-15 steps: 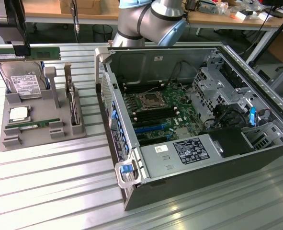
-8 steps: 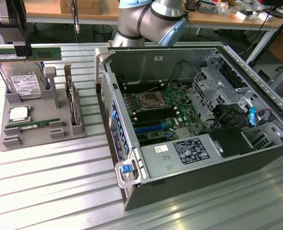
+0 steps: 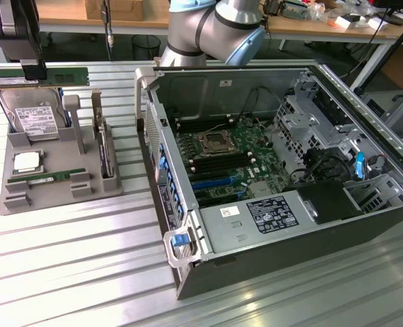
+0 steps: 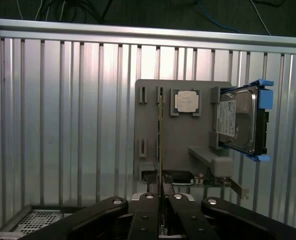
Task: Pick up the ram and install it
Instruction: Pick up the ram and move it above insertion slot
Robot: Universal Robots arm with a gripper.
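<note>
The fingers are dark, matte, tapering bars, and they are clamped together on the ram. They pinch its two flat faces, so the thin board rides on edge and roughly level rather than drooping; I judge that grip suits a part too slim to take by its edges. The ram is a long, narrow green strip with a pale label, stiff and flat, and from the wrist view it is little more than a line running out between the fingers. It hangs in the air above the tray, well apart from the case. The tray is a dull grey block with raised brackets, shaped so that each part stands or rests where it can be gripped. A hard drive of bright metal with a white label leans at the back. A CPU, square with a silvery lid, lies flat in a pocket. A second stick sits on edge between two brackets, and a card stands upright on the side nearest the case. Everything rests on a surface of ribbed aluminium — bright and reflective. Toward the exterior view's right the case lies on its side with its panel off, its walls grey sheet steel. That leaves the green motherboard facing up, with its black and blue slots open from above. The arm, smooth grey with a pale blue band, curves over the case's far wall.
</note>
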